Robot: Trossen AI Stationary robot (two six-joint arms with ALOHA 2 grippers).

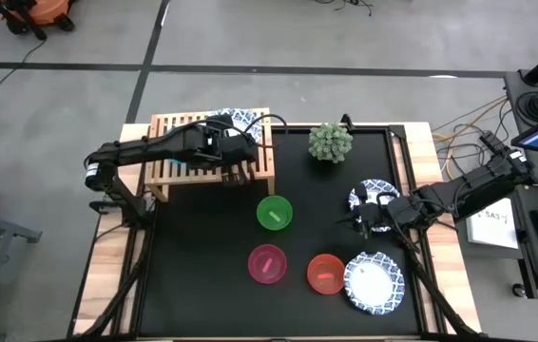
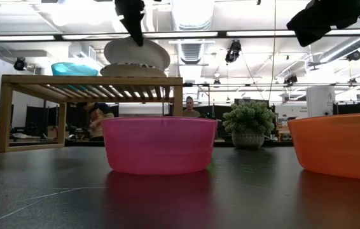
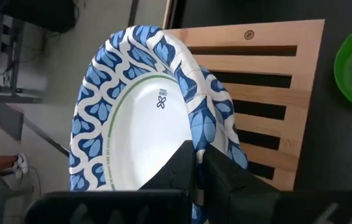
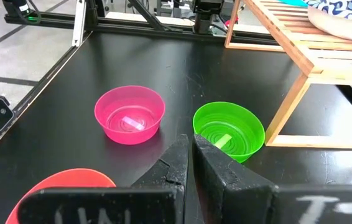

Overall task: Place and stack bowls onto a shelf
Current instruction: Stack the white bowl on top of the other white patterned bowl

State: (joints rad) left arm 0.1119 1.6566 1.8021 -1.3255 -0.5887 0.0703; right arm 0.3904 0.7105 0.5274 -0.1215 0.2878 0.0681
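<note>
The light-wood shelf point(image 1: 183, 157) stands at the table's far left. A teal bowl point(image 2: 75, 69) and a white blue-rimmed bowl point(image 2: 132, 70) rest on its slatted top. My left gripper point(image 1: 239, 142) is over the shelf, shut on a second white patterned bowl point(image 3: 138, 118). The green bowl point(image 1: 274, 212), pink bowl point(image 1: 267, 263), red bowl point(image 1: 325, 274) and another white patterned bowl point(image 1: 375, 282) rest on the black mat. My right gripper point(image 4: 190, 155) is shut and empty, high over the mat beside one more white patterned bowl point(image 1: 375, 195). My left gripper pinches the white patterned bowl's blue rim point(image 3: 201, 127) between its two fingers, one on the inner face and one on the outer. The fingers come from above point(image 2: 132, 25). The bowl point(image 2: 137, 52) sits tilted, its underside on or just over the white bowl below it.
A small green potted plant point(image 1: 330, 142) stands at the mat's far middle. The mat point(image 1: 212, 285) has bare room at the near left. People show in the room beyond the table in the low view.
</note>
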